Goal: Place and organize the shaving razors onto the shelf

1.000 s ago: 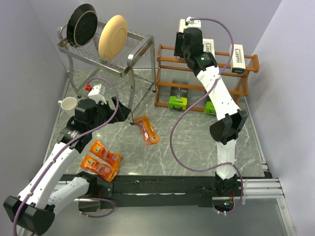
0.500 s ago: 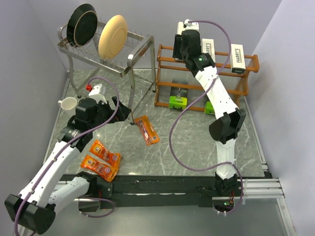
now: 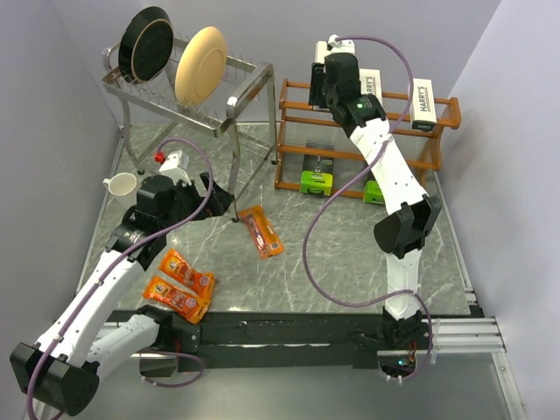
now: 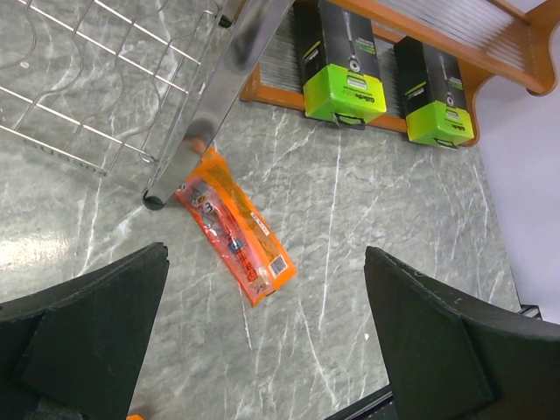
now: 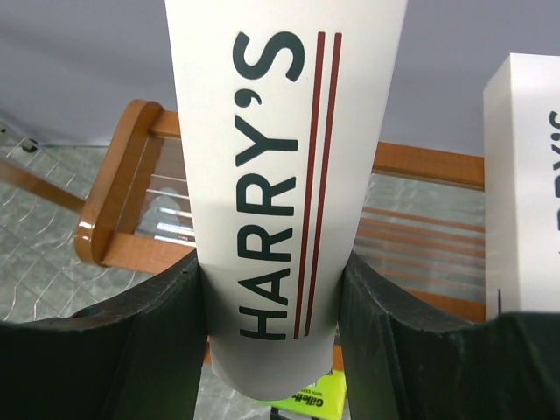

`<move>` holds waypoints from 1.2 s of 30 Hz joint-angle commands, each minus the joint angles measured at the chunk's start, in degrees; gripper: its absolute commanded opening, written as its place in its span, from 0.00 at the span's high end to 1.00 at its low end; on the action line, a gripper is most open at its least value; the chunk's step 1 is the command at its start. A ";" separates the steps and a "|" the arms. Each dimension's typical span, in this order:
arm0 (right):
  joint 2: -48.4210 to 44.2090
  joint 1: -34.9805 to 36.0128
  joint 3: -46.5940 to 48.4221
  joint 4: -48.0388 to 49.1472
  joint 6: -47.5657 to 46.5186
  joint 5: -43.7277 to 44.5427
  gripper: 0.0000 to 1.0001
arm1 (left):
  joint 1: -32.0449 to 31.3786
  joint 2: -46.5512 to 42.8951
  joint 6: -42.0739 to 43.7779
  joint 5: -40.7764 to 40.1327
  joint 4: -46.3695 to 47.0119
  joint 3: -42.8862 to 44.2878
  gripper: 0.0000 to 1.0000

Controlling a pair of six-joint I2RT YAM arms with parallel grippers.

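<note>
My right gripper (image 3: pixel 330 80) is shut on a long white HARRY'S box (image 5: pixel 280 175) and holds it over the left end of the top tier of the wooden shelf (image 3: pixel 296 133). Two more HARRY'S boxes (image 3: pixel 370 85) (image 3: pixel 423 94) lie on that tier; one shows in the right wrist view (image 5: pixel 525 192). Two black-and-green packs (image 4: pixel 341 61) (image 4: pixel 435 87) sit on the bottom tier. One orange pack (image 3: pixel 262 230) lies mid-table and shows in the left wrist view (image 4: pixel 234 226). Two orange packs (image 3: pixel 185 272) (image 3: pixel 175 298) lie near left. My left gripper (image 4: pixel 267 350) is open and empty above the table, near the middle orange pack.
A silver metal rack (image 3: pixel 229 107) with a black plate (image 3: pixel 145 42) and a cream plate (image 3: pixel 200 64) stands at the back left; its leg (image 4: pixel 219 96) touches the middle orange pack's far end. A white mug (image 3: pixel 121 185) sits by the left wall.
My right gripper has barely moved with the box. The left arm has barely moved.
</note>
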 commanded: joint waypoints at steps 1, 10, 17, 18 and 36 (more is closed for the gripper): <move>-4.77 0.66 -0.10 -0.33 -0.83 -0.30 0.48 | 0.36 -0.35 -1.17 1.10 2.83 -0.56 0.01; -2.66 0.66 0.51 -0.16 -0.21 0.41 0.46 | 0.62 -0.44 -0.91 0.75 2.31 -0.20 0.00; 1.65 -0.30 4.11 0.90 -0.83 0.50 0.31 | 0.88 -0.17 -0.56 0.75 1.78 0.32 0.01; 1.74 -0.31 3.85 1.07 -0.74 0.41 0.24 | 0.97 -0.17 -0.56 0.66 1.69 0.32 0.01; -1.76 -1.89 5.61 6.79 -0.65 -4.50 0.09 | 1.85 0.79 -1.08 1.80 2.30 0.24 0.01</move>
